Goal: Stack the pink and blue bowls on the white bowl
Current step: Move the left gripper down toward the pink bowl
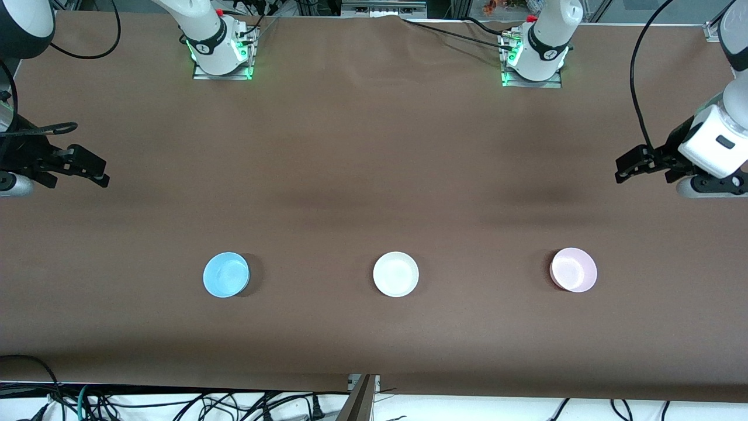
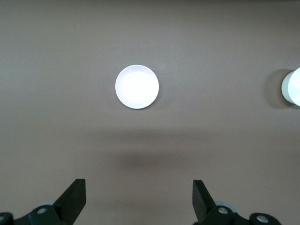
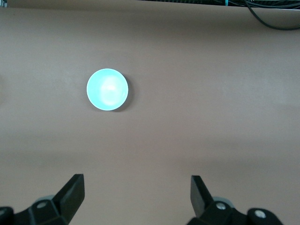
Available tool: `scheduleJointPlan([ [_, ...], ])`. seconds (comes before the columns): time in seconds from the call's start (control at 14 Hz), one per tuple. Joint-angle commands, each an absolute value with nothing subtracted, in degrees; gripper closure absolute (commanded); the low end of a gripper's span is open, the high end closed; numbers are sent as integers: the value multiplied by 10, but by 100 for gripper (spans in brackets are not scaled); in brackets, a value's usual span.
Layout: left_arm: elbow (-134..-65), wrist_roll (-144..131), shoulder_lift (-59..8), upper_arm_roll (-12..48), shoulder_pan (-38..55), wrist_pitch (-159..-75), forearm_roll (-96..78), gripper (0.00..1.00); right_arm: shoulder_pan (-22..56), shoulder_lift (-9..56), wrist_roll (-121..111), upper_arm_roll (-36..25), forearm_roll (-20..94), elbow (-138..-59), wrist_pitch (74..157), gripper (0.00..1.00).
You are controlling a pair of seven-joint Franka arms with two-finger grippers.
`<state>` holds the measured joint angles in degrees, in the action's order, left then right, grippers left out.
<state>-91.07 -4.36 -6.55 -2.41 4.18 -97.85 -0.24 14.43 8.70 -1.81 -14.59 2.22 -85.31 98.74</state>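
Front view gave us three bowls in a row near the camera's edge of the table, all well apart: the blue bowl toward the right arm's end, the white bowl in the middle, the pink bowl toward the left arm's end. Nothing was stacked yet.

We saw the right gripper hanging over the table's margin at its own end, fingers spread and empty; its wrist view showed the blue bowl ahead of the spread fingers. The left gripper hung over its own end, likewise spread and empty, and the left wrist view showed the pink bowl ahead of it, with the white bowl at that picture's edge.

We judged that each arm was nearer to one coloured bowl: right to blue, left to pink. Both bowls lay closer to the front camera than the grippers, and each would have to travel inward along the row to reach the white one.
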Motion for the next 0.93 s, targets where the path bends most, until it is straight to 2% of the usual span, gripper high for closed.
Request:
scheduleJointPlan([
  [0.0, -892, -31, -110, -25, 29, -1003, -7, 0, 141, 93, -11, -144, 32, -850, 999, 0],
  [0.57, -900, 16, -236, -25, -26, -1138, -6, 0, 142, 99, -11, -144, 32, -851, 1013, 0],
  [0.86, -903, 52, -301, -24, -56, -1207, -11, 4, 140, 100, -12, -144, 32, -851, 1013, 0],
])
